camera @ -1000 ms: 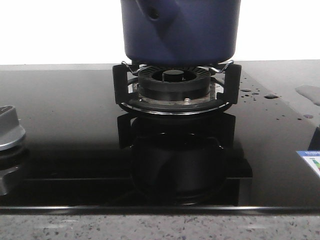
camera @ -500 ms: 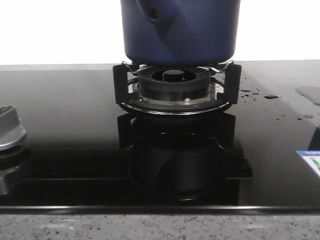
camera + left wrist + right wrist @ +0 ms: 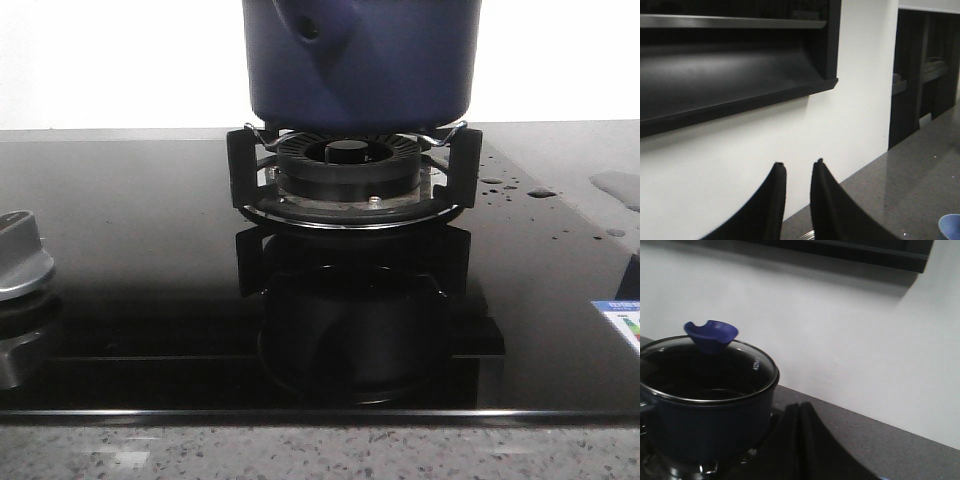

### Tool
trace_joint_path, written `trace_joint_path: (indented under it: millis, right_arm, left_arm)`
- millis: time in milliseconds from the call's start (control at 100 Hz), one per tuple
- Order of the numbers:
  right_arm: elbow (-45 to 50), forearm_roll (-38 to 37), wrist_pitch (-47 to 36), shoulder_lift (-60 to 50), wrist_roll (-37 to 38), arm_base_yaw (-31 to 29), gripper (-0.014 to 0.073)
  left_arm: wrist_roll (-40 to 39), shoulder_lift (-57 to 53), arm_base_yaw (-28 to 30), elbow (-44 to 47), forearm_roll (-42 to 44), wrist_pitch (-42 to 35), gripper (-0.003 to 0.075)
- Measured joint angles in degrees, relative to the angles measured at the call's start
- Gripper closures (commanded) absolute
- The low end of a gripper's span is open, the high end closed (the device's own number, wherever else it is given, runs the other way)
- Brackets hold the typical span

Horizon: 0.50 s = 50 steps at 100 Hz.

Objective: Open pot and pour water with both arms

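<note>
Pot: the pot [image 3: 360, 60] is dark navy blue and sits on the pronged black support [image 3: 240, 170] above the ring-shaped burner [image 3: 345, 165], at the far middle of the cooktop; its top is cut off in the front view.
Lid: in the right wrist view the pot [image 3: 705, 425] wears a glass lid [image 3: 730, 365] with a metal rim and a blue knob [image 3: 711, 335].
Cooktop: glossy black glass [image 3: 130, 260] that mirrors the burner and support; water drops [image 3: 505, 185] lie to the right of the burner.
Knob: a silver control knob [image 3: 20, 260] at the near left edge.
Label: a corner of a coloured sticker [image 3: 620, 325] at the right edge.
Counter: a speckled grey stone edge [image 3: 320, 450] runs along the near side.
Room: a white wall [image 3: 850, 330] behind the pot, a dark hood or shelf [image 3: 730, 65] mounted above, and a dark recess [image 3: 925, 70] further along.
Left gripper: the left gripper [image 3: 797, 167] has its fingers a narrow gap apart, holding nothing, up by the wall.
Right gripper: the right gripper [image 3: 799, 407] has its fingers pressed together, empty, just beside the pot.
</note>
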Motion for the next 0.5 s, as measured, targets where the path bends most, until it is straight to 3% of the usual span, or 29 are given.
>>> trace_joint_path:
  millis: [120, 330, 500]
  right_arm:
    - [0.00, -5.96, -1.52, -2.45, 4.47, 0.14, 0.0657]
    - [0.90, -11.42, -2.45, -7.40, 14.89, 0.76, 0.0657]
    - [5.63, -12.83, -3.29, -10.88, 16.74, 1.75, 0.0657]
  left_arm:
    - [-0.02, -7.16, 1.97, 7.69, 0.23, -0.25, 0.0741]
    - [-0.11, -21.99, 2.76, 26.16, 0.45, -5.73, 0.0741]
    - [-0.11, -31.61, 2.87, 37.87, 0.45, -8.30, 0.0741]
